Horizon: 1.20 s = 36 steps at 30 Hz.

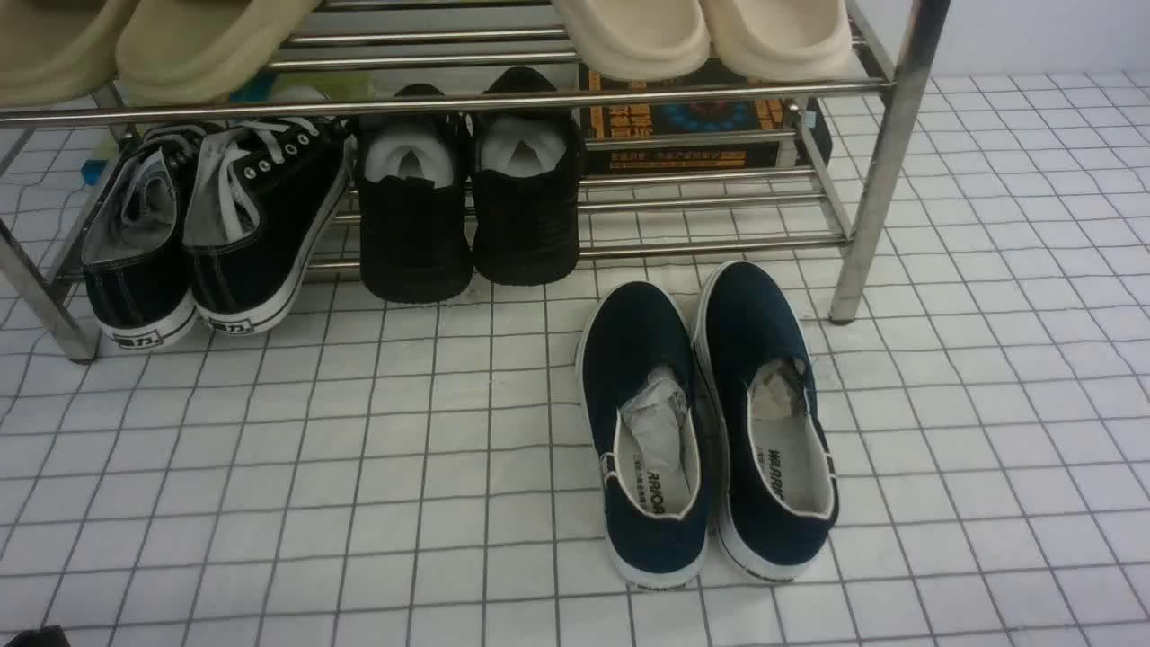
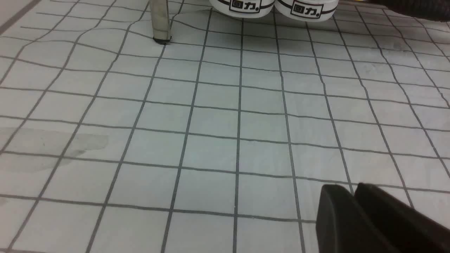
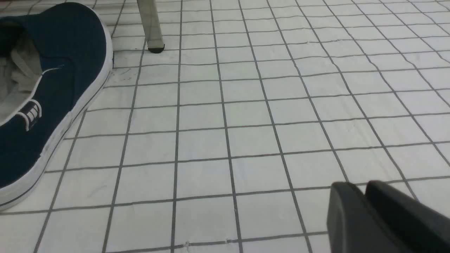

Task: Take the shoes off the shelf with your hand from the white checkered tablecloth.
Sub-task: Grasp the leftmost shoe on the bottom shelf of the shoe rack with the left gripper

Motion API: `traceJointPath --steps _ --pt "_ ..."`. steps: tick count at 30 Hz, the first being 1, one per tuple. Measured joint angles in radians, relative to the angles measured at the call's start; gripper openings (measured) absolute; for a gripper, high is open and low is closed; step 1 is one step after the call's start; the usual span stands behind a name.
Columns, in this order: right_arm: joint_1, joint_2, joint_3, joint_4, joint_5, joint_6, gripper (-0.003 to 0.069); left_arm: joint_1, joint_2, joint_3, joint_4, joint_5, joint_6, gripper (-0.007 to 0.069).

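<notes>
The black canvas sneakers (image 1: 216,234) with white laces sit heels-out on the low tier of the silver shelf (image 1: 885,171), at its left end. Their white heels (image 2: 274,7) show at the far edge of the left wrist view. My left gripper (image 2: 351,188) is shut and empty, low over the white checkered tablecloth (image 1: 359,467), some way short of those heels. My right gripper (image 3: 359,186) is shut and empty over the cloth (image 3: 246,133), to the right of the navy slip-ons. Only my left gripper's tip shows in the front view, at the bottom left corner.
All-black knit shoes (image 1: 467,207) sit on the same tier beside the sneakers. Navy slip-ons (image 1: 710,422) stand on the cloth in front of the shelf's right half, one also in the right wrist view (image 3: 52,88). Shelf legs (image 2: 160,21) (image 3: 151,24) stand ahead. Beige slippers (image 1: 701,31) lie on the upper tier.
</notes>
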Motion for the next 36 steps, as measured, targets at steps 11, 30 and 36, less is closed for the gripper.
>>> traceJointPath --steps 11,30,36 --pt "0.0 0.0 0.0 0.0 0.0 0.0 0.0098 0.0 0.0 0.0 0.0 0.0 0.0 0.0092" --pt "0.0 0.0 0.0 0.0 0.0 0.0 0.0123 0.0 0.0 0.0 0.009 0.0 0.0 0.0092" --pt "0.0 0.0 0.0 0.0 0.0 0.0 0.0133 0.0 0.0 0.0 0.034 0.001 0.0 0.0092"
